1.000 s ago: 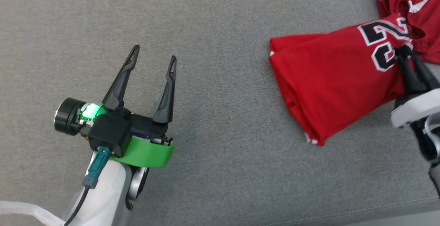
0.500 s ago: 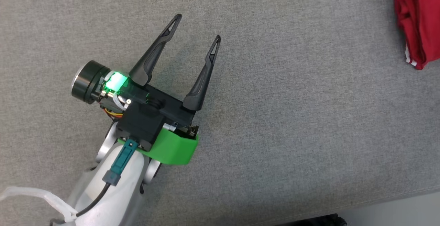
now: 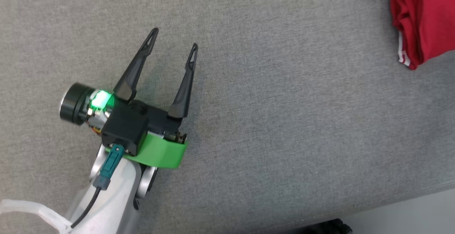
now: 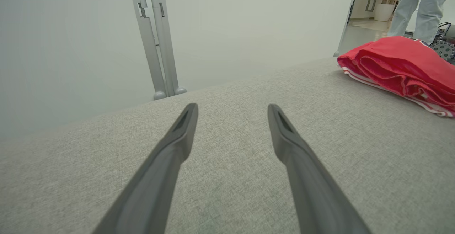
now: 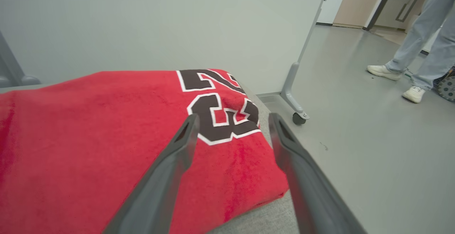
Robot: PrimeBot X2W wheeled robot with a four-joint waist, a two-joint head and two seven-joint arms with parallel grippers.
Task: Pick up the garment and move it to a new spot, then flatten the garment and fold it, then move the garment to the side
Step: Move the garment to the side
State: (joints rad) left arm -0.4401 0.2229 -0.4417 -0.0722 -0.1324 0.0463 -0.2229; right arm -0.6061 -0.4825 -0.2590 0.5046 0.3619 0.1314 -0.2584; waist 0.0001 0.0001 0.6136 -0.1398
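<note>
From the head camera, the left gripper (image 3: 174, 38), two long dark fingers on a black body with a green collar, hangs over the grey woven fabric surface (image 3: 284, 120). Its jaws are spread wide with nothing between them. The red folded jersey garment (image 3: 419, 20) lies well off to this gripper's right and somewhat ahead of its fingertips, cut by the picture's edge, with a white-striped hem at its near corner. Behind and to the right of the gripper, the surface ends at a strip of pale floor (image 3: 408, 212).

Along the left gripper's own fingers, both tips stand apart just above the grey fabric, released and empty. The garment rests ahead and to the right, well apart from the tips, its folded layers stacked. Straight ahead, past the surface's far edge, rises a grey metal upright post (image 4: 156, 38) before a pale wall. Far ahead to the right stand a person's legs in light trousers (image 4: 416, 6).

In the right wrist view, the right gripper (image 5: 234, 118) is open, gripping nothing. The garment lies right beneath and to its left, and its dark white-edged number (image 5: 217, 109) sits between and just beyond the fingertips. To the right, a wheeled panel foot (image 5: 295, 106) stands on the floor.
</note>
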